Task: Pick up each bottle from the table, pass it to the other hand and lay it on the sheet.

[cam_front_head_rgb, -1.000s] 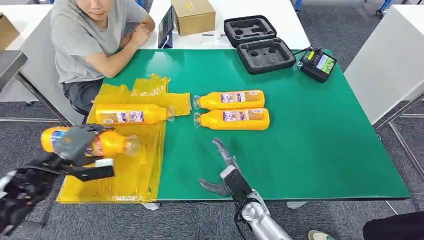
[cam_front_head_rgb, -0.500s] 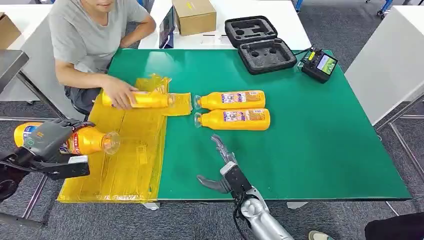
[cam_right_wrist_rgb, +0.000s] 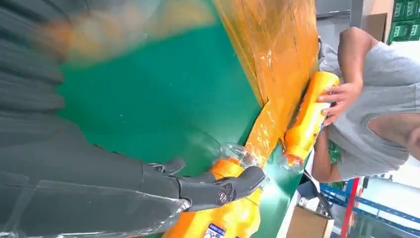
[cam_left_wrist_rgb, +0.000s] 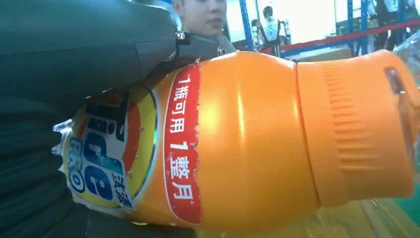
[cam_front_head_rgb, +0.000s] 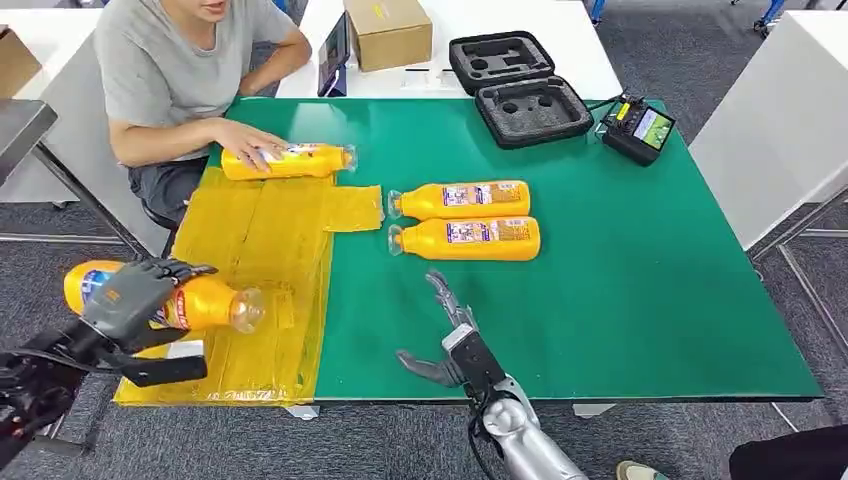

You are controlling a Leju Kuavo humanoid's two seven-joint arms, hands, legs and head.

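Note:
My left hand [cam_front_head_rgb: 130, 300] grips an orange bottle [cam_front_head_rgb: 185, 305] with a clear cap, held level over the near left part of the yellow sheet [cam_front_head_rgb: 255, 270]. Up close, its red and blue label [cam_left_wrist_rgb: 148, 158] shows beside my grey fingers [cam_left_wrist_rgb: 74, 54]. Two more orange bottles lie side by side on the green table [cam_front_head_rgb: 600, 280]: one farther [cam_front_head_rgb: 460, 199], one nearer [cam_front_head_rgb: 466, 239]. My right hand [cam_front_head_rgb: 445, 335] hovers open at the table's near edge, below those two, fingers spread. A person's hand holds a fourth bottle [cam_front_head_rgb: 290, 161] at the sheet's far end.
A seated person [cam_front_head_rgb: 180, 70] leans on the far left corner. A black foam case [cam_front_head_rgb: 518, 88], a small device with a screen [cam_front_head_rgb: 637, 128] and a cardboard box [cam_front_head_rgb: 388, 30] stand at the back. Another table [cam_front_head_rgb: 780, 120] is to the right.
The person has slid the far bottle from the sheet's upper part to its far end. My left hand has carried its bottle off to the left and partly back over the sheet.

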